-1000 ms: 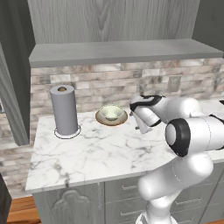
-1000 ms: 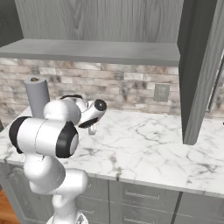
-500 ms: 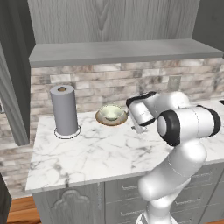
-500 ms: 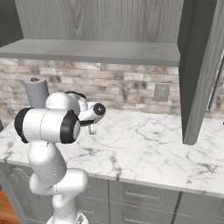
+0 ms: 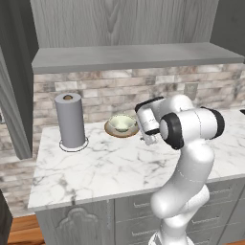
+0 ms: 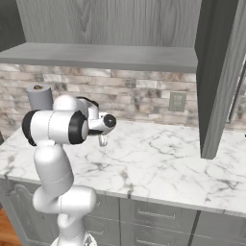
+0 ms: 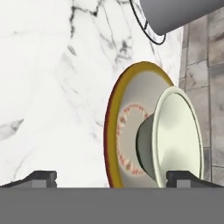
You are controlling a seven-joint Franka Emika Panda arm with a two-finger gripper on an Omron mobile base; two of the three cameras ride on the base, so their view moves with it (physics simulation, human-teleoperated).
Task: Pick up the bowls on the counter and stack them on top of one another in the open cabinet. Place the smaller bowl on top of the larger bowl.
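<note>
The smaller bowl (image 5: pixel 122 122), pale cream-green, sits inside the larger brown-rimmed bowl (image 5: pixel 113 130) on the white marble counter (image 5: pixel 105 165), close to the brick backsplash. In the hand view the larger bowl (image 7: pixel 124 131) and the smaller bowl (image 7: pixel 177 131) lie just ahead, between the two fingertips. My gripper (image 5: pixel 146 139) hangs open and empty just right of the bowls, fingers pointing down at the counter; it is also seen in the right base view (image 6: pixel 102 140) and the hand view (image 7: pixel 114 178). Above, the open cabinet's grey shelf board (image 5: pixel 134 56) runs across.
A grey paper-towel cylinder (image 5: pixel 70 120) stands left of the bowls; its lower end (image 7: pixel 175 13) is in the hand view. The open cabinet doors hang at the left (image 5: pixel 14 95) and at the right (image 6: pixel 216 77). A wall outlet (image 6: pixel 177 101) sits on the backsplash. Grey drawer fronts (image 6: pixel 158 214) run below the counter.
The hand has swung a little left toward the bowls, and the forearm has turned with it. The bowls have not moved. The jaws stay open.
</note>
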